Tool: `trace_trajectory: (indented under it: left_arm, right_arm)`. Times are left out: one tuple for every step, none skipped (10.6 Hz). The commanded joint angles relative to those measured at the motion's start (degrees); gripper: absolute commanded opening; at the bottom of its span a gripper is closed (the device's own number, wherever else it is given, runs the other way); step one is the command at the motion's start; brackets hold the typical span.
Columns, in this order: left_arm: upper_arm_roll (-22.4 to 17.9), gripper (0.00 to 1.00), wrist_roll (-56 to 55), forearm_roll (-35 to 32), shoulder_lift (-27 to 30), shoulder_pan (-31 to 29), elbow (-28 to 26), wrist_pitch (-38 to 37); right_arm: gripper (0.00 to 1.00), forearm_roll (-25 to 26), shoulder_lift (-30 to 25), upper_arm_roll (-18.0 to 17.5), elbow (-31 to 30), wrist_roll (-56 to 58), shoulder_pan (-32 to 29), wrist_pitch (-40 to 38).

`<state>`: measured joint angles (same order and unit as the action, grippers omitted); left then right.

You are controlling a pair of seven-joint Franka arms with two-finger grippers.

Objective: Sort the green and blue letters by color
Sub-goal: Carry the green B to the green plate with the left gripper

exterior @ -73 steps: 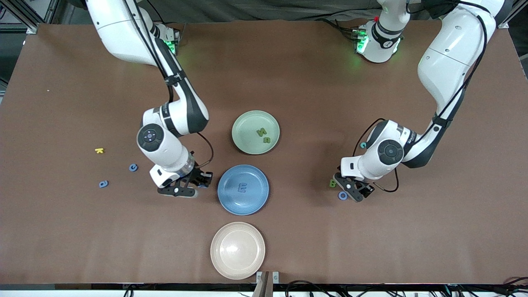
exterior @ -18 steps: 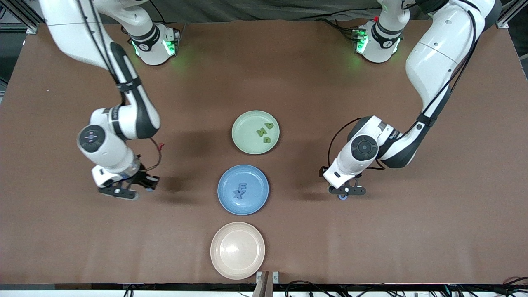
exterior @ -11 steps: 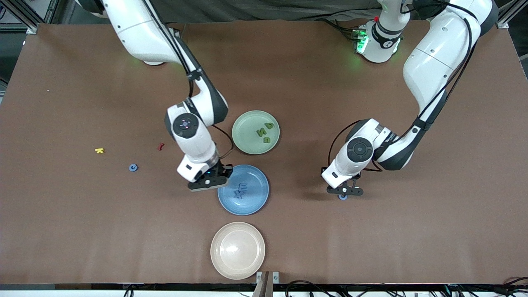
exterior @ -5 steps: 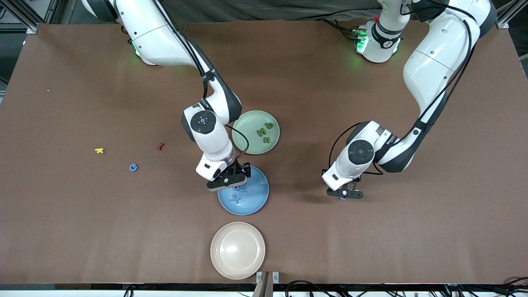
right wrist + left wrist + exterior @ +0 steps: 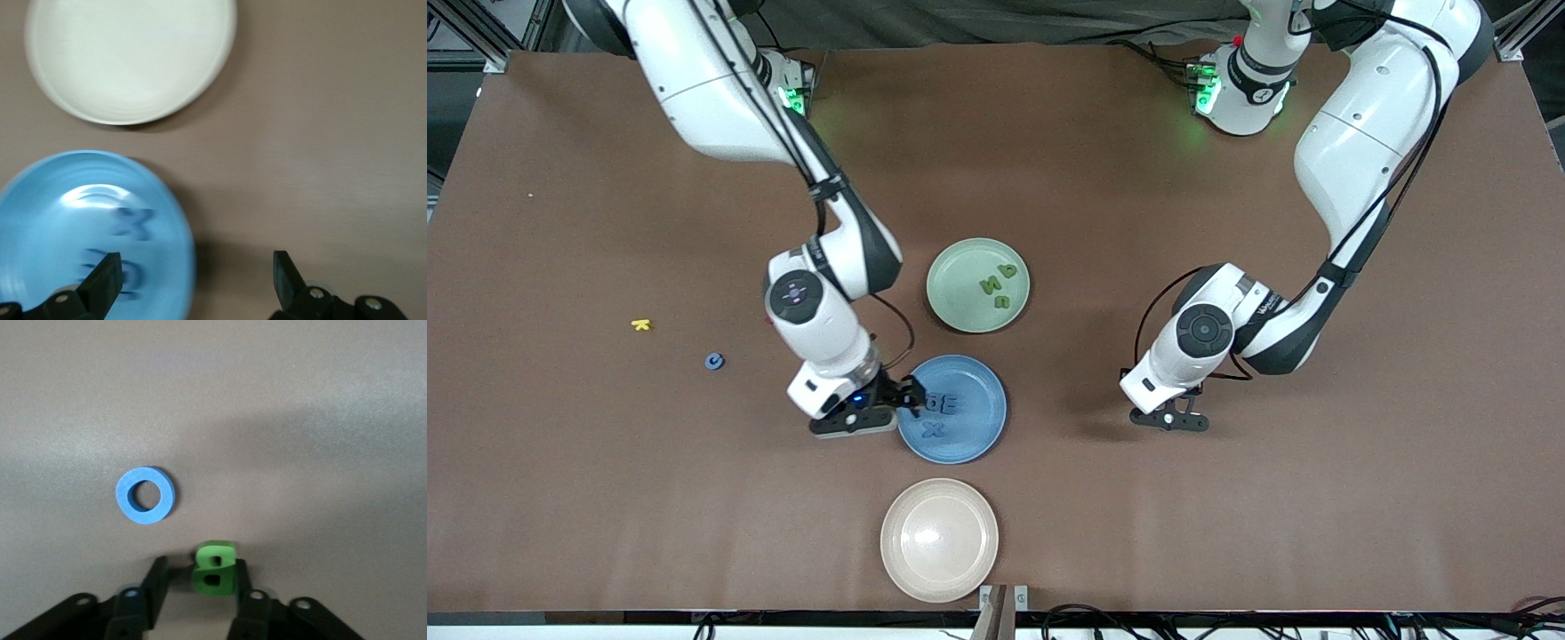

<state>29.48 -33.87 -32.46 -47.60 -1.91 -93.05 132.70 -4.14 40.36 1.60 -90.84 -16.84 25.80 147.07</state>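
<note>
Letters of periwinkle blue (image 5: 943,409) are seen lying in the blue plate (image 5: 983,427), just beside the right pincer (image 5: 195,261), which is held wide and empty over the plate's rim; this is judged to be the pose of a finished drop. The left pincer (image 5: 200,565) is lowered to the bench (image 5: 1227,533) with the green B (image 5: 213,568) standing between its fingers (image 5: 159,568). It is narrowed around the letter, but a small gap is seen on one side, so the grip is judged not yet complete. The blue O (image 5: 145,495) lies near this pincer, apart from the B, so it should not be caught. The green plate (image 5: 951,267), where three green letters (image 5: 996,284) are kept, is reached over bare bench. One blue c (image 5: 713,361) is left on the bench, well apart from the right pincer.
</note>
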Motion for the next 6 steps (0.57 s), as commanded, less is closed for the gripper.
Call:
trace_trajectory:
  left_arm:
    - [-0.39, 0.01, 2.83, -1.38, -1.0, 0.59, 1.81, -0.07]
    - [-0.39, 0.0, 2.76, -0.86, -0.74, 0.59, 1.82, -0.07]
    - [-0.3, 0.0, 2.58, -0.85, -0.3, 0.59, 1.82, -0.07]
    - [0.22, 0.0, 2.4, -0.59, 0.49, 0.42, 1.47, -0.51]
    - [1.97, 0.0, 2.14, 0.72, 1.28, 0.33, 1.2, -2.43]
    - [5.12, 0.0, 0.49, 2.91, 1.46, -0.11, 1.29, -5.49]
  right_arm:
    - [1.0, 0.98, -6.94, -2.65, -10.9, 6.96, -8.55, -0.73]
    - [1.0, 0.98, -8.44, -2.65, -13.81, 11.61, -11.19, -0.73]
    - [1.0, 0.98, -10.2, -2.65, -16.71, 14.09, -13.56, -0.73]
    - [1.0, 1.06, -11.87, -2.57, -19.61, 15.77, -15.76, -0.9]
    - [1.0, 1.15, -13.1, -2.57, -22.25, 17.26, -18.57, -0.9]
    - [1.0, 1.15, -14.16, -2.57, -24.45, 17.45, -20.68, -0.73]
